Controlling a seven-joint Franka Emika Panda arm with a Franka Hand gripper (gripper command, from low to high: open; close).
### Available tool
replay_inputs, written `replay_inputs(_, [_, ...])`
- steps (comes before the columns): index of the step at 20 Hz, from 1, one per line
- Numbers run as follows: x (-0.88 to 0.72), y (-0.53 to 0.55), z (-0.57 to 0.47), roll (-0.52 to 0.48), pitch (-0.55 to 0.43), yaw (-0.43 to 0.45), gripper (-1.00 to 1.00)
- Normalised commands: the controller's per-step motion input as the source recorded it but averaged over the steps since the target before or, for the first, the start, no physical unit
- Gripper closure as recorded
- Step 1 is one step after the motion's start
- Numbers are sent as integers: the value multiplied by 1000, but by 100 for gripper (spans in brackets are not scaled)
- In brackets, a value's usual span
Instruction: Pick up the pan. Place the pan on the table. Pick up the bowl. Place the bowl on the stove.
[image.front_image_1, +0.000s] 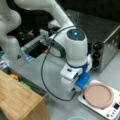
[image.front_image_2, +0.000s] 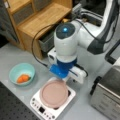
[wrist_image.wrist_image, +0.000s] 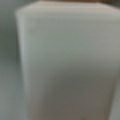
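The dusty-pink pan (image.front_image_1: 98, 95) (image.front_image_2: 53, 93) lies flat on the white stove (image.front_image_1: 110, 111) (image.front_image_2: 42, 107) in both front views. My gripper (image.front_image_1: 75, 90) (image.front_image_2: 64, 78) hangs low at the pan's rim, on the side toward the arm, and its fingers are hidden under the white and blue hand. A blurred white shape fills the wrist view, very close to the camera. The light-teal bowl (image.front_image_2: 22, 73) with orange food (image.front_image_2: 22, 78) sits on the grey table (image.front_image_2: 20, 93) to the left of the stove, apart from the gripper. Only a sliver of the bowl (image.front_image_1: 76, 118) shows at a front view's bottom.
A silver toaster oven (image.front_image_1: 105, 42) (image.front_image_2: 107, 97) with black knobs stands beside the stove. A light wooden block (image.front_image_1: 17, 100) (image.front_image_2: 42, 17) occupies the opposite side, with a grey bin (image.front_image_2: 47, 41) against it. A black cable (image.front_image_1: 43, 75) loops from the arm down to the hand.
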Motion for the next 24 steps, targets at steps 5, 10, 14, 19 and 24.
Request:
replay_inputs(5, [134, -5, 87, -47, 60, 88, 100])
replay_inputs(10, [104, 13, 97, -36, 67, 77, 100])
replay_inputs(14, [80, 35, 95, -30, 71, 68, 100])
replay_inputs(19, [54, 20, 52, -21, 60, 64, 100])
replay_inputs(24, [31, -3, 48, -15, 55, 65, 100])
